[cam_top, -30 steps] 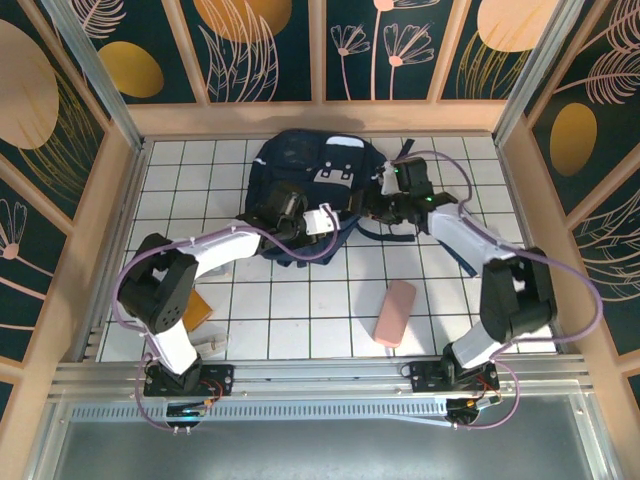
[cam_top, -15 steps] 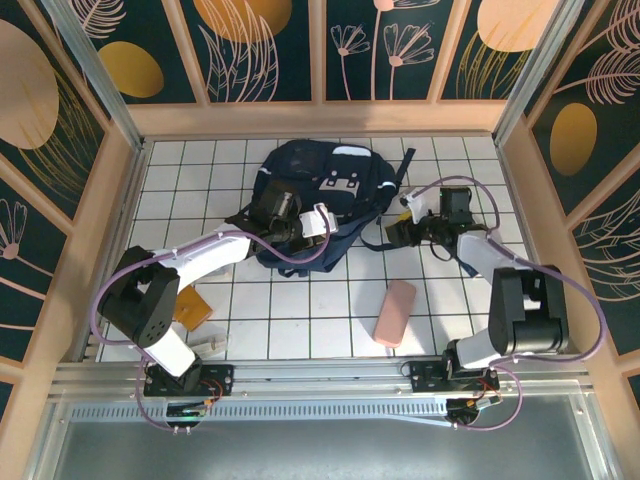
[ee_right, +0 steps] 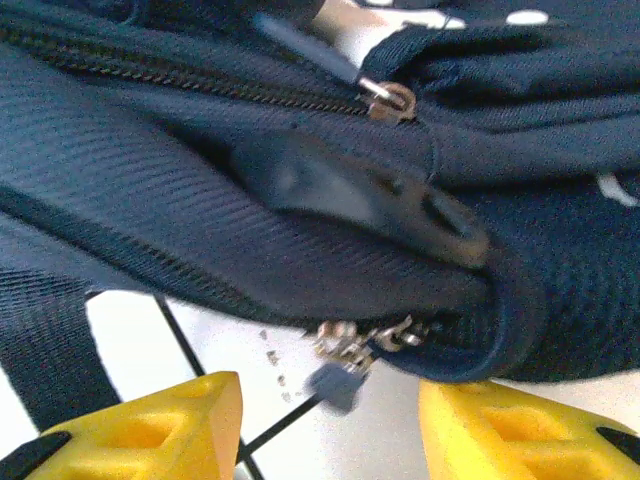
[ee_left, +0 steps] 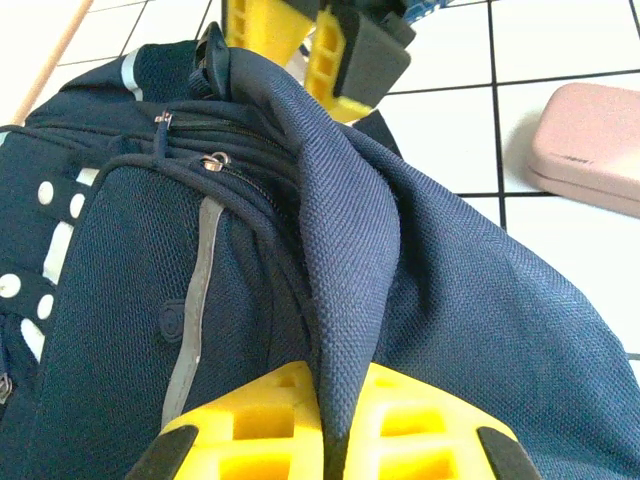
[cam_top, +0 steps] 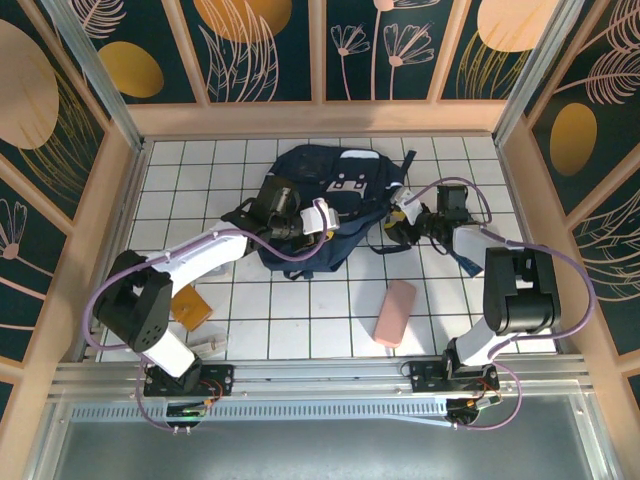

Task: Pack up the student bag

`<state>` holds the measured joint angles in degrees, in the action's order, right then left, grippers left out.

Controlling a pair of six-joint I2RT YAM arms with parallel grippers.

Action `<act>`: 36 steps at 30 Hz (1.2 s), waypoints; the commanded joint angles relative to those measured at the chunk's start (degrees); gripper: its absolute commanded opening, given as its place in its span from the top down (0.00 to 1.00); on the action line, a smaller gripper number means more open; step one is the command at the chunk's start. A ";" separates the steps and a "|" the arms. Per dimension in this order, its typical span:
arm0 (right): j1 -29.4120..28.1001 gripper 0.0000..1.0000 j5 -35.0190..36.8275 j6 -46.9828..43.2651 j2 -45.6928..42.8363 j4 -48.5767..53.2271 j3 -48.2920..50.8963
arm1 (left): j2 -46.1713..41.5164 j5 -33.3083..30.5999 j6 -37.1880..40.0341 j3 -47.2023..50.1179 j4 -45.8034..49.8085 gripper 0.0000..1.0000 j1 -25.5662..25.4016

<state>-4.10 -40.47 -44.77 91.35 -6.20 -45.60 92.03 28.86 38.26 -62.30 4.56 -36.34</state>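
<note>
The student bag, a big navy backpack, lies at the back middle of the tiled table. My left gripper is shut on a raised fold of its fabric, which is pinched between the yellow fingers. My right gripper stands open at the bag's right side. In the right wrist view the metal zipper pulls hang at the bag's lower edge, between its spread fingers and touching neither. The right gripper's yellow fingers also show beyond the bag in the left wrist view.
A pink case lies on the tiles in front of the bag, also visible as the pink case. An orange flat item and a small white object lie by the left arm's base. Wooden walls enclose the table.
The right gripper left the bag's top, swung out to the right, then came back to the bag's right edge. The bag shifted right and to the front while the left gripper kept its hold.
</note>
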 commanded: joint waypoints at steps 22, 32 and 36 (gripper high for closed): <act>0.68 1.00 -7.24 -15.19 -3.11 22.62 -7.70 | 1.51 -3.46 -5.48 -6.34 -1.90 1.00 0.62; -11.54 1.00 -0.42 -17.69 -6.20 35.16 -12.89 | 4.39 -3.74 -6.58 -8.27 0.08 1.00 0.64; -18.21 1.00 -2.19 -15.89 -6.70 35.59 -15.23 | 5.09 1.01 -12.48 -8.16 -3.68 1.00 0.57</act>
<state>-17.76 -38.94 -60.77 86.87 25.58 -58.50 96.49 25.93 31.20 -68.05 7.99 -36.12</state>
